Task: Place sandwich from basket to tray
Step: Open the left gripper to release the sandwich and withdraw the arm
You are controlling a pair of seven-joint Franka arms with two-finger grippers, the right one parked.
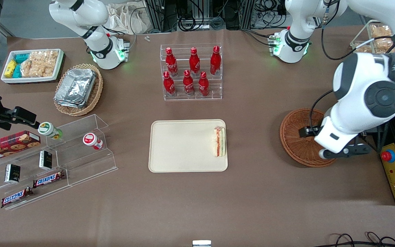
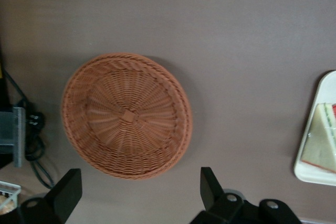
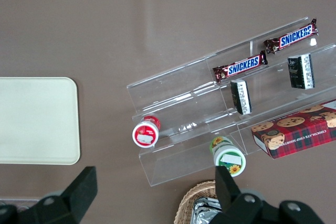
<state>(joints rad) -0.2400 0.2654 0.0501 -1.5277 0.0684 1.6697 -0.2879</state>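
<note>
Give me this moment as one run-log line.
sandwich: on tray, at its edge toward working arm | basket: empty | gripper: open, above basket, holding nothing

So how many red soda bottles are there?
6, all on the clear stepped rack: upper row; lower row. None look hidden. The open gripper hovers above the round wicker basket.

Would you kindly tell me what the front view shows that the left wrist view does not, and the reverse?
Of the two, only the front view shows the red cola bottles on their clear rack, the tan oval wicker basket of foil pans and the Snickers bars.

Only the left wrist view shows the whole empty inside of the round reddish-brown wicker basket.

Both show that basket, the triangular cream sandwich and the flat cream-beige tray it lies on.
</note>
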